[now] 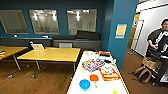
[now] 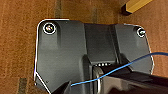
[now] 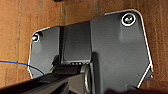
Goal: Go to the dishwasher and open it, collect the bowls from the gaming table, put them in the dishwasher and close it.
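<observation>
The gaming table (image 1: 106, 86), long and white-topped with a yellowish edge, runs away from me in the lower middle of the head view. On its near end sit the two bowls: a blue one (image 1: 84, 84) and, just beyond it to the right, an orange-red one (image 1: 94, 77). The dishwasher is out of view. Both wrist views look down past the robot's dark plate onto brown wooden floor (image 2: 17, 37); a blue cable (image 2: 130, 63) crosses the left wrist view.
Colourful game boxes (image 1: 93, 64) (image 1: 109, 73) and a small yellow-green cup (image 1: 115, 92) share the white table. Yellow wooden tables (image 1: 51, 54) stand to the left. A teal pillar (image 1: 122, 32) rises behind; a person (image 1: 158, 40) stands at the right beside a bag (image 1: 143, 71).
</observation>
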